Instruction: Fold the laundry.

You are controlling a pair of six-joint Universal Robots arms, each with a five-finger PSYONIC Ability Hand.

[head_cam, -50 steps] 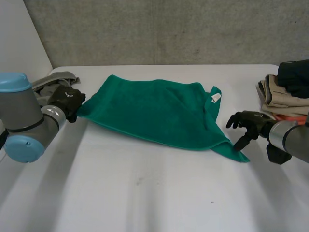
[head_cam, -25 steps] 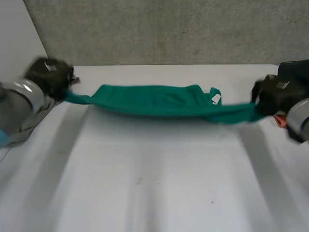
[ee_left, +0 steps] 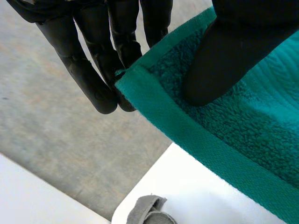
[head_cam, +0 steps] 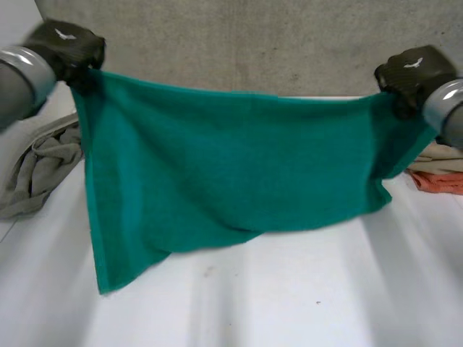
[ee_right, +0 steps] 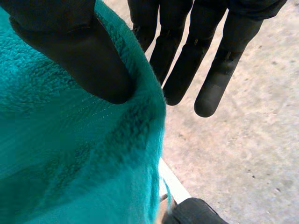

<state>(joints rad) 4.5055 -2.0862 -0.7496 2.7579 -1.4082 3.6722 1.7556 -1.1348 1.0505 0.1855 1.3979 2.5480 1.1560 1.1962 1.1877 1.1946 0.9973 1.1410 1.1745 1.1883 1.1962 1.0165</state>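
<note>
A green towel (head_cam: 231,170) hangs spread in the air above the white table (head_cam: 289,296), stretched between both hands. My left hand (head_cam: 66,45) pinches one upper corner; in the left wrist view the thumb (ee_left: 229,51) presses the towel's hemmed corner (ee_left: 187,121) against the fingers (ee_left: 93,70). My right hand (head_cam: 412,72) pinches the other upper corner; in the right wrist view the thumb (ee_right: 84,60) clamps the towel (ee_right: 70,154) against the fingers (ee_right: 187,60). The towel's lower edge dangles just over the table, longer on the left-arm side.
A crumpled grey garment (head_cam: 40,170) lies on the table under the left arm, seen too (ee_left: 147,211) in the left wrist view. A pile of clothes (head_cam: 438,170), beige and orange, sits behind the towel near the right arm. A concrete wall (head_cam: 253,43) stands behind.
The right hand closed on the towel's near corner. Both hands then rose and pulled apart, lifting the towel off the table until it hangs spread.
</note>
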